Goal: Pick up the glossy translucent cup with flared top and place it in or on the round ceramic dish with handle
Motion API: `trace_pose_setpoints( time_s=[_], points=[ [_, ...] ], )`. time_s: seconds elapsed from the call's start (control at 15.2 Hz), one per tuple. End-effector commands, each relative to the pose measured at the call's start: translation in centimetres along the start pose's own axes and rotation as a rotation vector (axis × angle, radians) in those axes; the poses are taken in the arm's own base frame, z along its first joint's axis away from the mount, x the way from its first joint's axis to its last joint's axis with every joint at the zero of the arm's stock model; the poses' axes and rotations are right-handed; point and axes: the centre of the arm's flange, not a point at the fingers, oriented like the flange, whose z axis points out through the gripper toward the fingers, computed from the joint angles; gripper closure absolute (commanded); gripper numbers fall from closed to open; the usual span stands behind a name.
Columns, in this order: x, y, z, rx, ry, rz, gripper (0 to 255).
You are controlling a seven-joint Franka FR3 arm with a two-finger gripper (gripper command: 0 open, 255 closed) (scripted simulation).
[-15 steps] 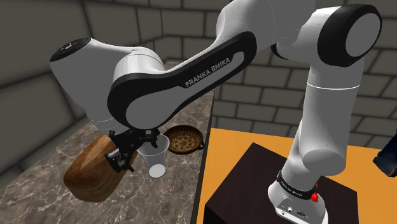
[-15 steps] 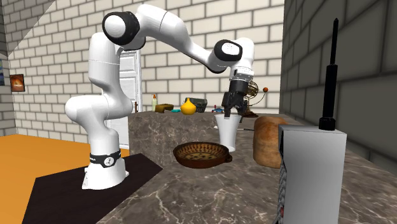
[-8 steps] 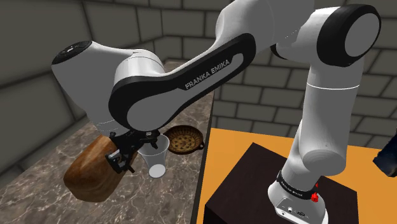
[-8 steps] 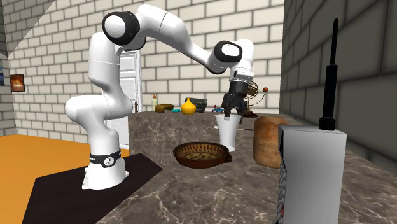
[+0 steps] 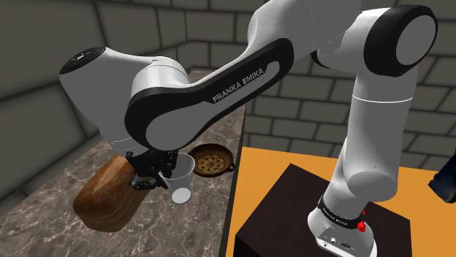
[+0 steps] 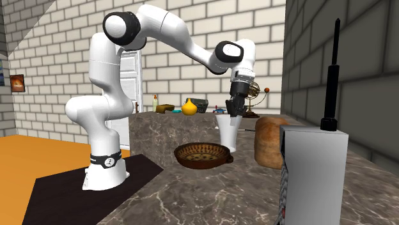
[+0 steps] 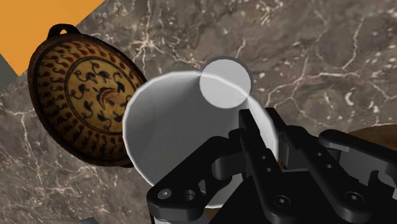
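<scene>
Two fingers of my claw (image 7: 262, 126) have closed on the rim of the white cup (image 7: 172, 140), one inside and one outside, the cup standing upright on the marbled surface (image 7: 318, 57) just beside the patterned dish (image 7: 83, 95).

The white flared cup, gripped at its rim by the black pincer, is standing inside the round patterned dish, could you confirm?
Not quite: the white flared cup, gripped at its rim by the black pincer, stands on the marbled counter beside the round patterned dish, as the wrist view shows.
</scene>
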Motion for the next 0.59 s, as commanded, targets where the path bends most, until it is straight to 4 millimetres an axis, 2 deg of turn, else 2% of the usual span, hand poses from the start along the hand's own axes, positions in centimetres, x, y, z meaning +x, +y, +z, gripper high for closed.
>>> trace_pose_setpoints(
  time_s=[0.0,0.07,0.53],
  points=[
    [0.0,0.0,0.0,0.0,0.0,0.0,255],
    [0.0,0.0,0.0,0.0,0.0,0.0,255],
    [0.0,1.0,-3.6,0.0,0.0,0.0,255]
  ],
)
